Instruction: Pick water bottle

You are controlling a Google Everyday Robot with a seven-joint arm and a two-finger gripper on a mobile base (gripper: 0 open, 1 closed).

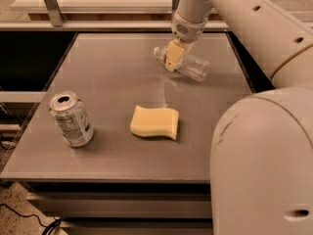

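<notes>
The water bottle (pixel 191 66) is clear ribbed plastic and lies on its side at the far right of the grey table (pixel 107 77), its neck end pointing left. My gripper (pixel 171 58), with pale yellow pads, hangs from the white arm and sits over the bottle's neck end. I cannot tell whether it touches the bottle.
A silver drink can (pixel 71 118) stands at the front left. A yellow sponge (pixel 154 122) lies near the middle front. The white arm and robot body (pixel 264 155) fill the right side. A shelf rail (pixel 98 26) runs behind the table.
</notes>
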